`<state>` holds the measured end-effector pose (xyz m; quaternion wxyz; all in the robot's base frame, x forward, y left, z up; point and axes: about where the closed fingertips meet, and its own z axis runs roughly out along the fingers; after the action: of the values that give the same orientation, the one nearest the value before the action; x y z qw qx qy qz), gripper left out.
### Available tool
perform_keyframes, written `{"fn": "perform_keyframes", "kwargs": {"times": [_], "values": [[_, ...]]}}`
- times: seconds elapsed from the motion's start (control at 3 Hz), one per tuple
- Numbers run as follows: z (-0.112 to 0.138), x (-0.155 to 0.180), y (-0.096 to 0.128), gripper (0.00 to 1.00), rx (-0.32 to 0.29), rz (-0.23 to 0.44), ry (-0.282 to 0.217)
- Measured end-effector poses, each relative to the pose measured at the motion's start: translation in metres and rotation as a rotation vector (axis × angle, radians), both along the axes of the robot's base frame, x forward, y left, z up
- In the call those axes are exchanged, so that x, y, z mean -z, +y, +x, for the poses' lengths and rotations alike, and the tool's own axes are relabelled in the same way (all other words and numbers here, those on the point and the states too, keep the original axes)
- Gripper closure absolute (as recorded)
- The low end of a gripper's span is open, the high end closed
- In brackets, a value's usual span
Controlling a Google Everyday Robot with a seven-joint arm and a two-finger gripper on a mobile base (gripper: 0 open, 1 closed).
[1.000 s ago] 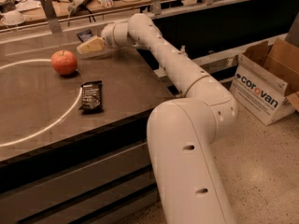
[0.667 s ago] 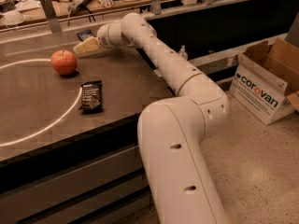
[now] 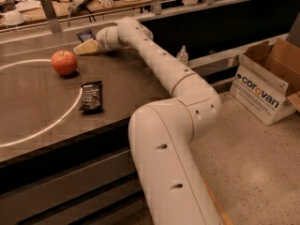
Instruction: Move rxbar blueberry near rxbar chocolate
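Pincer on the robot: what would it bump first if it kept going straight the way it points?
Probably the apple. The pincer sits over the far side of the table, pointing left toward it. Depth is hard to judge, so it might slip just behind the apple.

Premises: a robotics lab or workshop. Evidence: a dark worktable (image 3: 37, 102) marked with a white circle (image 3: 70, 115); a cluttered wooden bench (image 3: 131, 1) behind it, carrying cables and tools; an open "corovan" cardboard box (image 3: 262, 86) on a speckled floor (image 3: 253, 172). The gripper (image 3: 80, 48) sits over the worktable's far side.
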<state>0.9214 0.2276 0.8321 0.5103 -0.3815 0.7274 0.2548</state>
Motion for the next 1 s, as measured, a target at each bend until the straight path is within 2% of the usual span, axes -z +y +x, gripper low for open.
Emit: {"fn": "perform_keyframes", "kwargs": {"times": [0.33, 1.0], "values": [[0.0010, 0.0063, 0.0008, 0.38, 0.005, -0.006, 0.022], [0.0007, 0.0026, 0.0013, 0.85, 0.003, -0.009, 0.023]]}}
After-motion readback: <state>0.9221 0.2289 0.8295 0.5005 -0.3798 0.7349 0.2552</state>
